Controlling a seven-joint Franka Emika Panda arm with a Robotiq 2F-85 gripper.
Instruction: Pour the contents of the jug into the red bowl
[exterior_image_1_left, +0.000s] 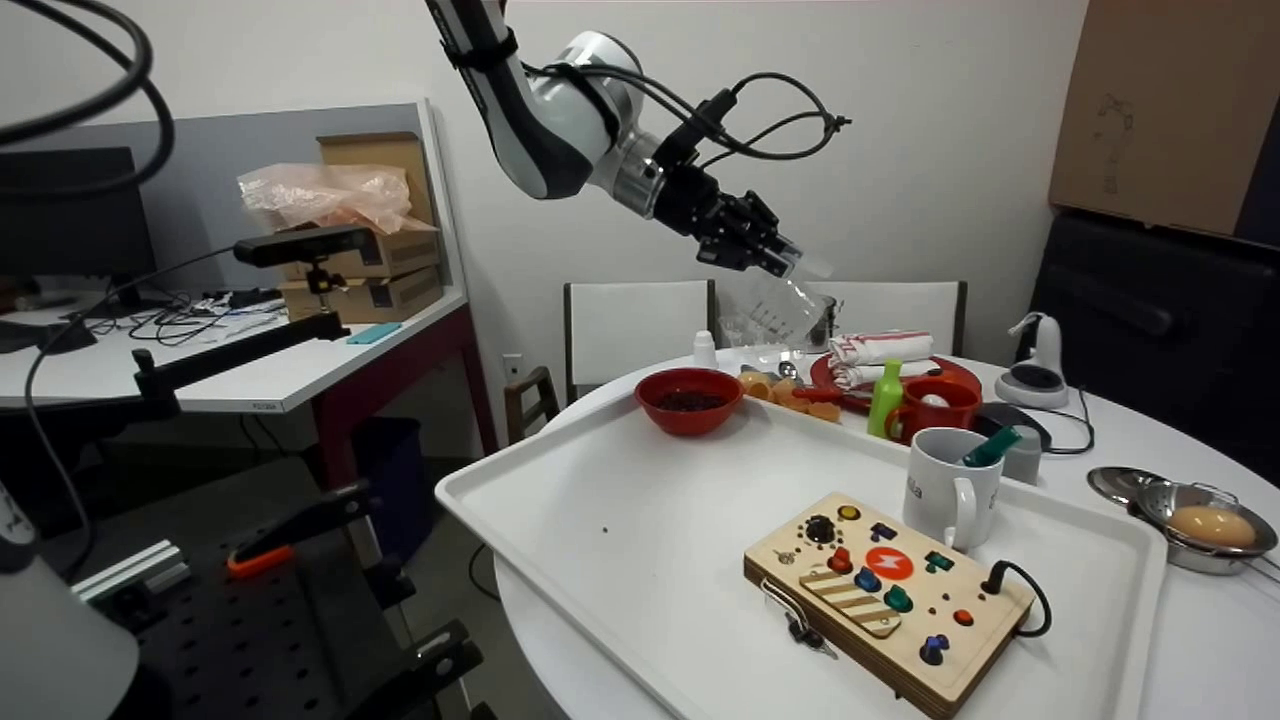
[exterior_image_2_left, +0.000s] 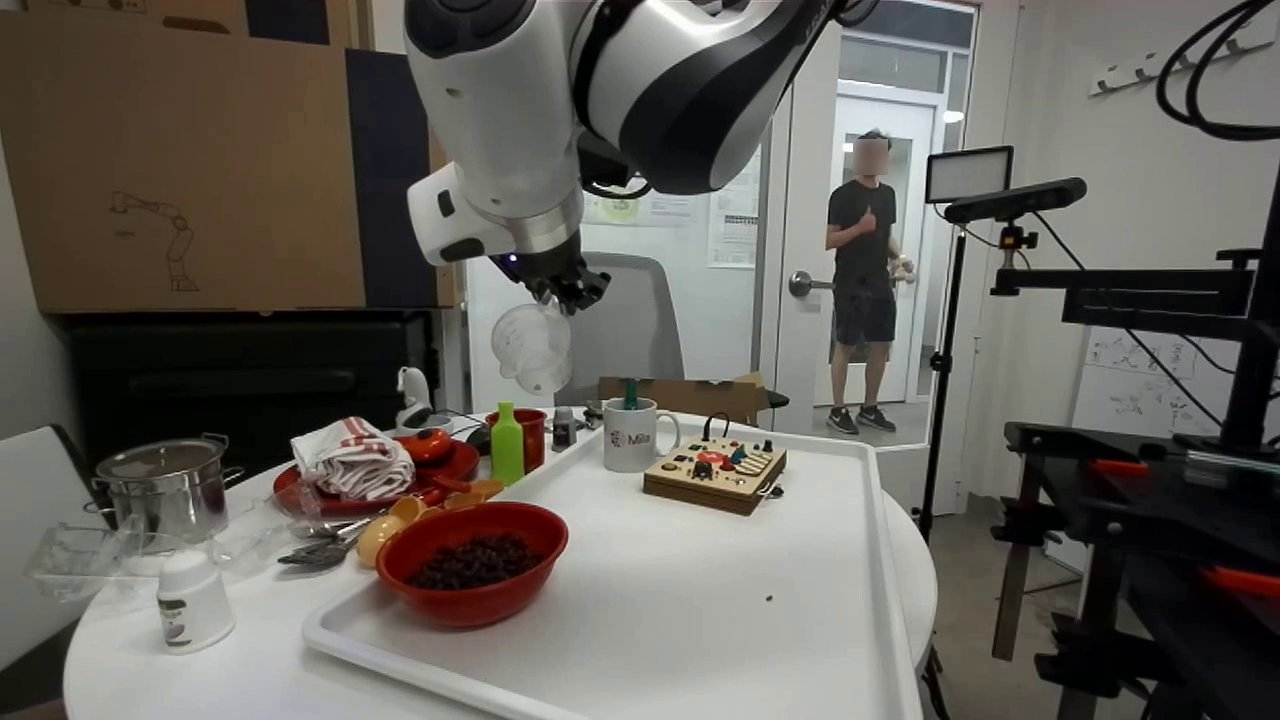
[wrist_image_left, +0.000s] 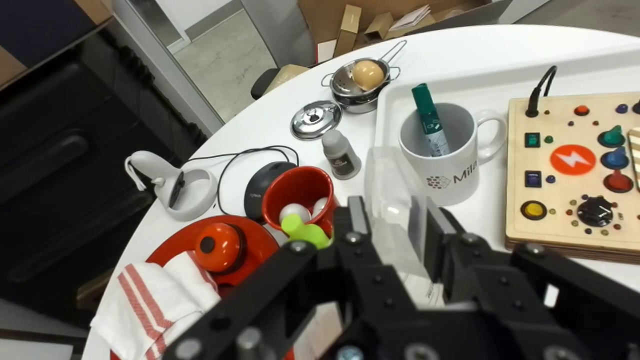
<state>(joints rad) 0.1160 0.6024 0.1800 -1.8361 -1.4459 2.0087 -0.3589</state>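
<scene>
"Where's the jug (exterior_image_2_left: 535, 345)?"
"Just left of centre in an exterior view, see-through and tilted, up above the table (exterior_image_2_left: 270, 665)."
"And the gripper (wrist_image_left: 400, 215)?"
"Clamped on the jug, at the lower middle of the wrist view."
"The red bowl (exterior_image_2_left: 470, 602)?"
"Lower left in an exterior view, on the tray (exterior_image_2_left: 690, 610), dark bits (exterior_image_2_left: 478, 562) inside. A dark speck (exterior_image_2_left: 769, 598) lies on the tray at lower right."

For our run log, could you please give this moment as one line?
tool: holding jug; jug: tilted, looks empty; red bowl: dark bits inside; tray: dark speck; pour: apparently done
</scene>
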